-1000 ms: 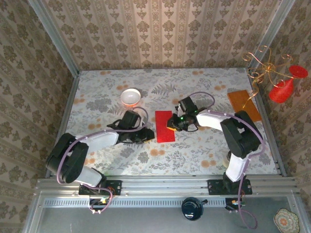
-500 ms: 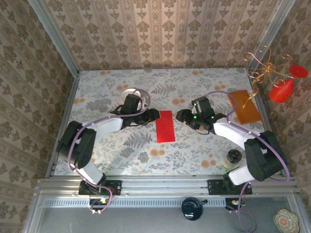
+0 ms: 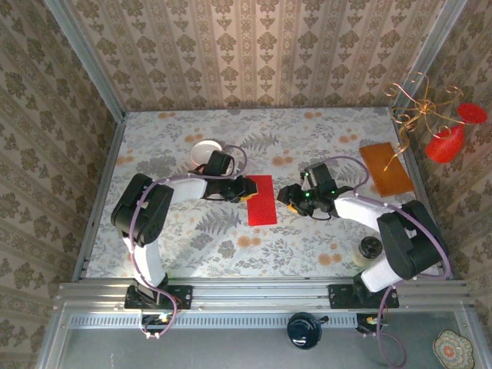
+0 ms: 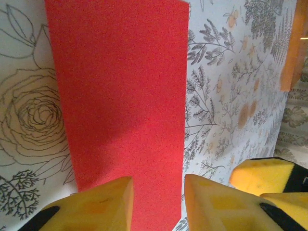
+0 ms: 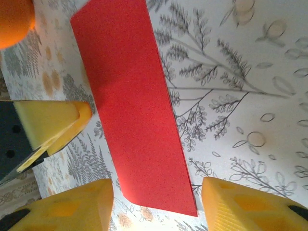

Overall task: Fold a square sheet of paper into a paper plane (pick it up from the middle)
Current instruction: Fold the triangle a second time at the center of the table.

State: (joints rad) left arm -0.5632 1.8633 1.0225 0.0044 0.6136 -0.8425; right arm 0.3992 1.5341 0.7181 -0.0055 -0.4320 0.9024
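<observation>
Floral surface (image 3: 323, 238), square sheet of paper (image 3: 261, 200) flat between left claw (image 3: 247, 188) and right claw (image 3: 283, 196).
Narrow red rectangle in outline. Left claw released, fingers slightly parted, tips at the sheet's left edge; right claw released, fingers wider apart, tips just beside the right edge. White bowl (image 3: 204, 150) just behind left claw; orange-brown board (image 3: 387, 167) well beyond right claw.

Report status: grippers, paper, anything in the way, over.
Left gripper open at red paper sheet's left edge. Right gripper open, just right of it. Sheet flat on table, folded to a rectangle, unheld. Nothing in the way.
</observation>
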